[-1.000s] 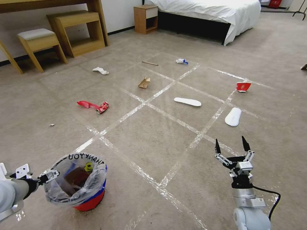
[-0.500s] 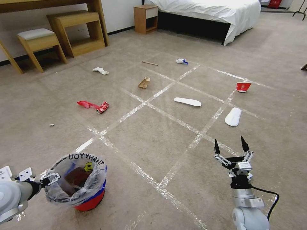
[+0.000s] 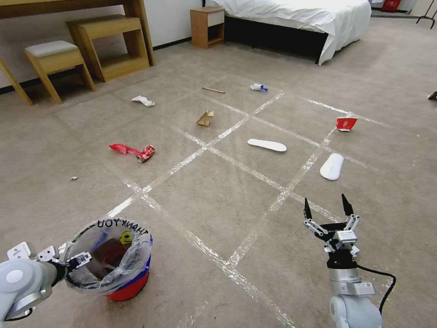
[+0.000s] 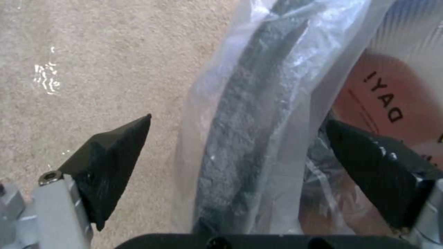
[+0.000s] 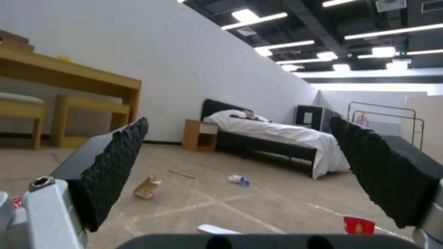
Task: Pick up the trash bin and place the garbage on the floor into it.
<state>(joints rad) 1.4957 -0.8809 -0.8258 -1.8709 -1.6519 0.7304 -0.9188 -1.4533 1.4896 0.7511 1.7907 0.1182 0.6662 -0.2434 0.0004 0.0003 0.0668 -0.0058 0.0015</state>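
The trash bin [image 3: 123,269] stands on the floor [image 3: 218,200] at the robot's near left, its clear bag liner folded over the rim with the "THANK YOU" print and yellow smiley on the far side. The left gripper [image 3: 78,262] is at the bin's near-left rim; in the left wrist view its fingers [image 4: 110,162] are spread wide and straddle the bag-wrapped rim [image 4: 249,114], one outside over the carpet and one inside the bin, not pressed onto it. The right gripper [image 3: 327,210] hangs above the carpet at the near right, pointing forward, its fingers [image 5: 110,169] spread apart with nothing between them. The garbage lies scattered farther out: a crushed red wrapper [image 3: 134,151], a brown cardboard scrap [image 3: 205,117], a thin wooden stick [image 3: 213,89], crumpled white paper [image 3: 143,100], a white-blue wad [image 3: 258,87], two flat white oblong pieces [image 3: 267,145] [image 3: 332,166] and a red wrapper [image 3: 346,123].
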